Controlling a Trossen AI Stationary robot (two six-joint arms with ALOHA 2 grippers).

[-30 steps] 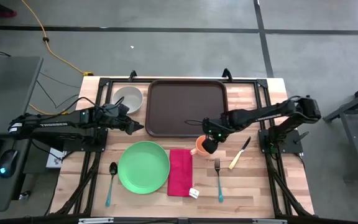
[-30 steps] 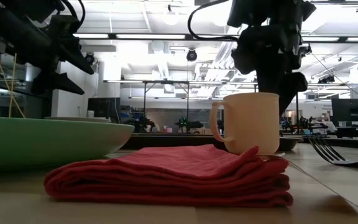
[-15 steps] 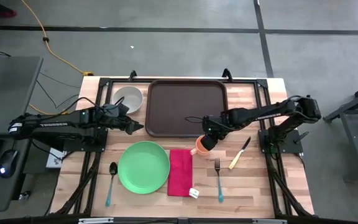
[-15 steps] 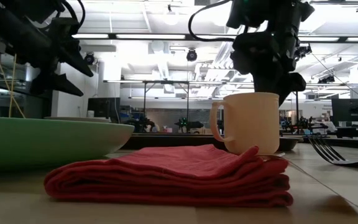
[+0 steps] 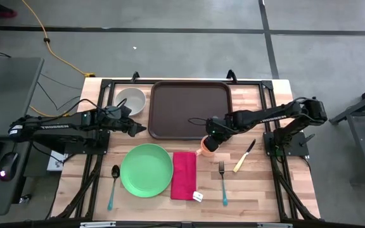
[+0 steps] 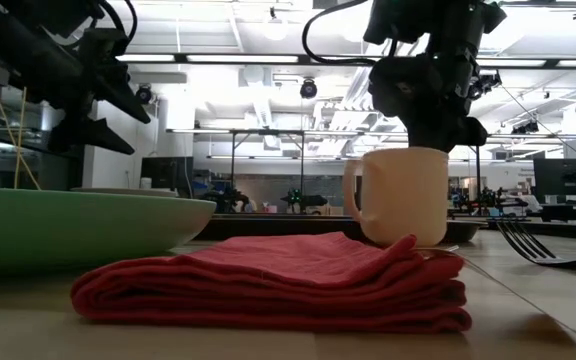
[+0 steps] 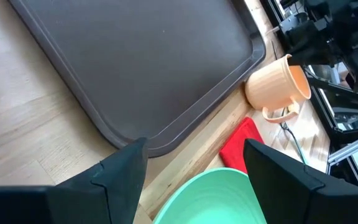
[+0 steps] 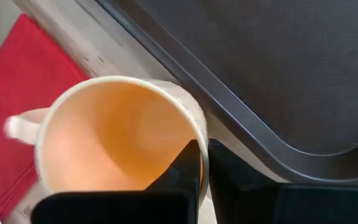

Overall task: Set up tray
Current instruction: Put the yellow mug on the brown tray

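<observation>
Your right gripper (image 5: 209, 143) straddles the mug's (image 5: 204, 149) rim, clamped shut on it, just off the tray's (image 5: 189, 107) five-o'clock corner; a shallow bite risks tipping it.

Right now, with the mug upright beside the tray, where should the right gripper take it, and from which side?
Take the mug by its rim wall, from above: it stands upright, mouth open. The right gripper has one finger inside the tray-side wall; the handle faces away.

Brown tray (image 7: 142, 59) beside upright orange mug (image 7: 276, 85), red napkin (image 7: 240, 144), green plate (image 7: 216, 198).
</observation>
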